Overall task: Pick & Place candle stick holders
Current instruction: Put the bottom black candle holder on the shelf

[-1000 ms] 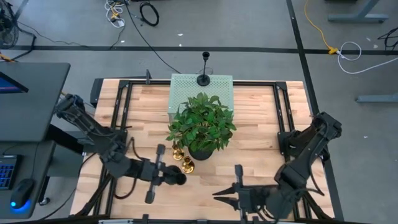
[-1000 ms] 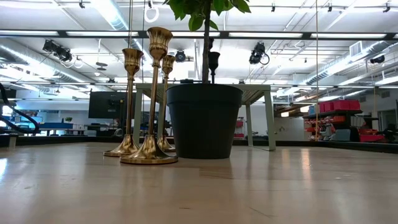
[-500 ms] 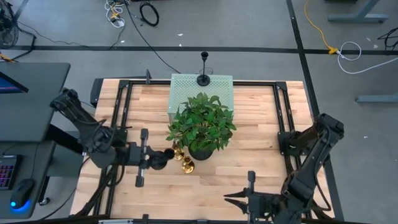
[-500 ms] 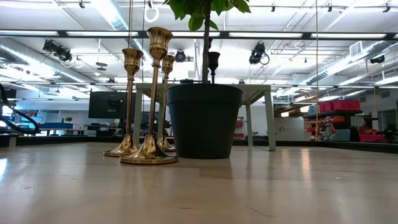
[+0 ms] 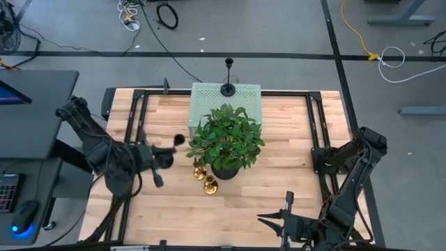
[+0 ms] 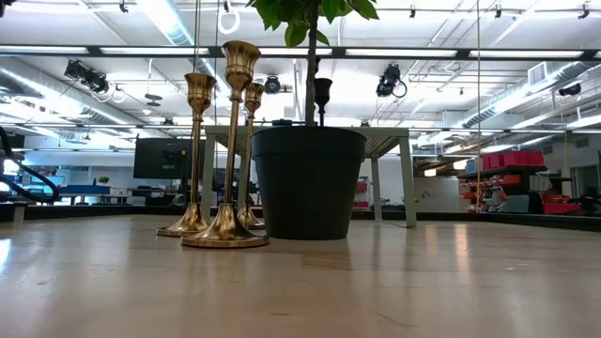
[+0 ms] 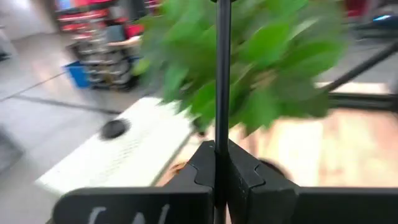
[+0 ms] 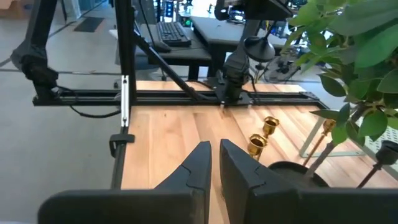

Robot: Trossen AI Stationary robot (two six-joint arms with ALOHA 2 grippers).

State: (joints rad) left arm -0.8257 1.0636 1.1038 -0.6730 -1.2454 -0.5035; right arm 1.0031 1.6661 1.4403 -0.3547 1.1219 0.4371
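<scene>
Currently clamped in left end effector (image 7: 217,163): black candle stick holder (image 7: 222,74), stem gripped for carrying, plant (image 5: 226,138) just ahead.

**Wooden counter and its load**

The counter (image 5: 279,139) is pale wood planks in a black frame. At its middle stands a black pot (image 6: 308,183) holding a leafy plant (image 5: 226,138). Just beside the pot stand 3 gold holders (image 6: 225,150). A pale green perforated stand (image 5: 209,97) sits at the far edge, carrying 1 black holder (image 5: 228,87).
</scene>
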